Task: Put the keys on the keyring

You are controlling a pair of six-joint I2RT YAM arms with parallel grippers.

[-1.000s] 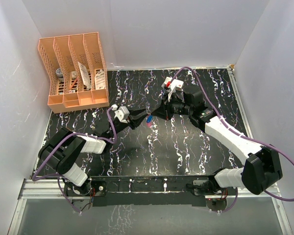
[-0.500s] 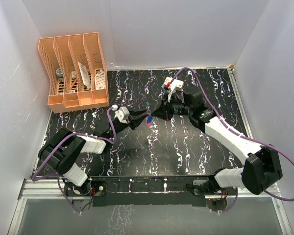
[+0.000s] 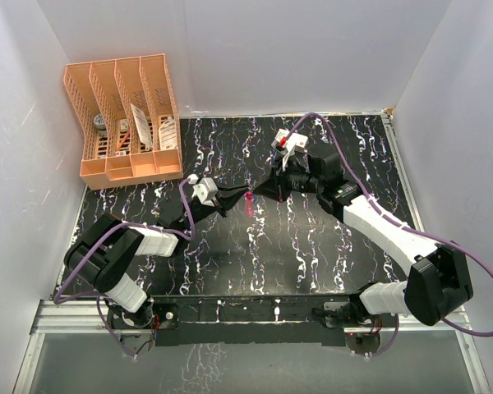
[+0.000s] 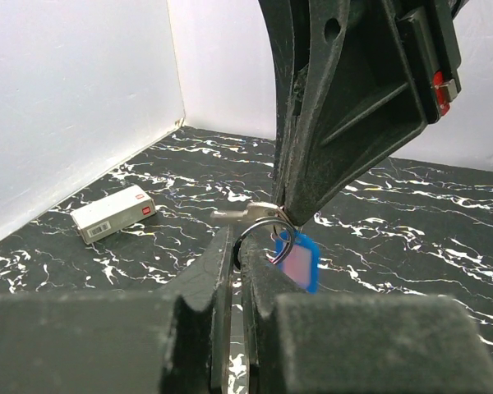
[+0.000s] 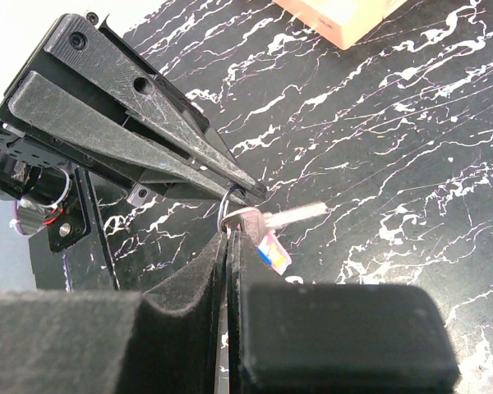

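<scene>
Left hand point(image 4: 235, 246) pinches keyring point(image 4: 261, 220), right hand point(image 5: 228, 238) the keys point(image 5: 273, 222), mid-table, walls distant.

Bench: my black slab point(image 3: 312, 246) veined with white marbling, white walls along its left, far and right sides.
Far-left corner: a peach plastic slotted file rack point(image 3: 123, 123) stands on it against the left wall, with papers and small items in its slots.
By a wall: from my left wrist, a small white rectangular box point(image 4: 113, 213) with a barcode label and a red mark lies flat.
</scene>
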